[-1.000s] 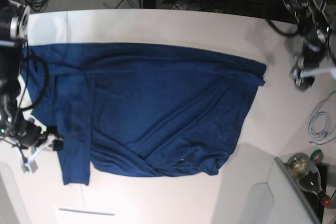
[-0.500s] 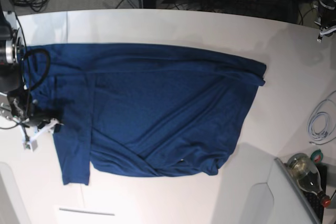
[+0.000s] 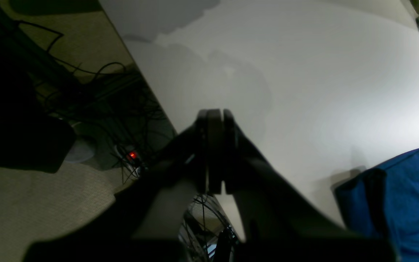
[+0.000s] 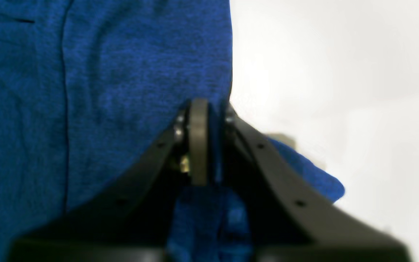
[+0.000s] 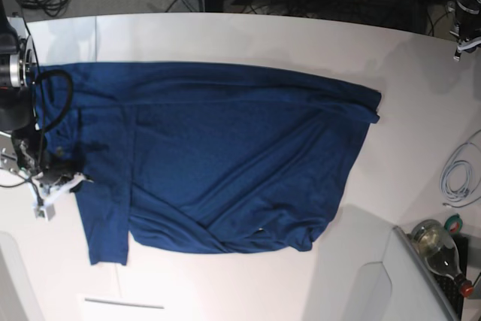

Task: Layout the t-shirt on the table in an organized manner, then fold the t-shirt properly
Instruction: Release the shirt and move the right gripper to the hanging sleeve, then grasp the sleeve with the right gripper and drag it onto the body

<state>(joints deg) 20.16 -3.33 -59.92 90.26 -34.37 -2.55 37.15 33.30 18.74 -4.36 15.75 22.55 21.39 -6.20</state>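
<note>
The table (image 5: pixel 225 35) fills most of the base view; its near part runs out of the frame at the bottom, and a grey partition covers its corner at lower right. The t-shirt (image 5: pixel 218 163) lies spread across the table's middle, its long axis running side to side in the base view. One short sleeve hangs toward the near edge at the left, while the other end tapers to a folded corner at the right. Diagonal creases cross the body, and the lower hem is bunched — which opening is the neck cannot be made out.

The right gripper (image 4: pixel 209 123) sits at the shirt's left edge in the base view, just above that sleeve. In its own camera the jaws are closing, still slightly apart, with blue cloth between them, right at the fabric's border with bare table.

The left gripper (image 3: pixel 215 120) is mostly cut off at the base view's top right corner. Its wrist camera shows the jaws clamped together with nothing between them — dark and blurred — above the table's far edge, well apart from the shirt's corner.
</note>
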